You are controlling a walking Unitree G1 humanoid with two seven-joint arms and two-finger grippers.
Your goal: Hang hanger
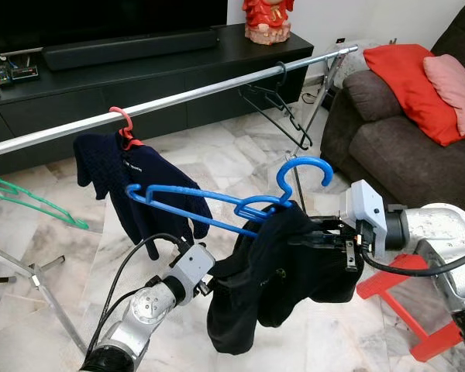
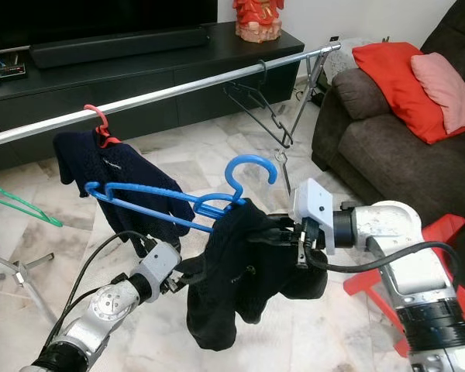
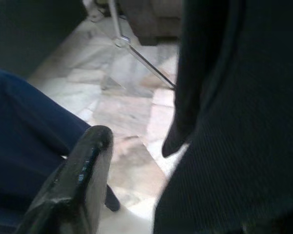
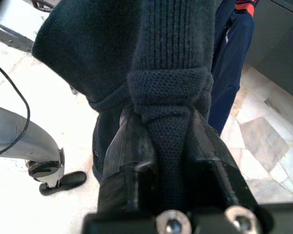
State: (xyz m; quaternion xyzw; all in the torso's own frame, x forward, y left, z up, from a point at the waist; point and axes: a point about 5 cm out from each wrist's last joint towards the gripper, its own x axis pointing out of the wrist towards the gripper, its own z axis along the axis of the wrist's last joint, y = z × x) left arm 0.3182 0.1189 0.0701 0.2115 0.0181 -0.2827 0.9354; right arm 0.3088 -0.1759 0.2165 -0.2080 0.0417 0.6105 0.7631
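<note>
Now the right end effector (image 1: 314, 236) is clamped on the dark garment (image 1: 275, 271) draped over the blue hanger (image 1: 217, 203) — left end effector (image 2: 182, 273), open, beside it. Next, I judge: work the garment's left side onto the hanger's bare left end.

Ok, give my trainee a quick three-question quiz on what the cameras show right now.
1. True or false: the blue hanger already hangs from the metal rail.
2. What does the right gripper clamp?
A. the rail
B. the dark knitted garment
C. the red cushion
3. Fill in: the navy garment on the rail hangs from a ___ hanger.

Key:
1. False; it is held below the rail, carrying the dark garment.
2. B
3. red

The left gripper sits at that garment's left side.
</note>
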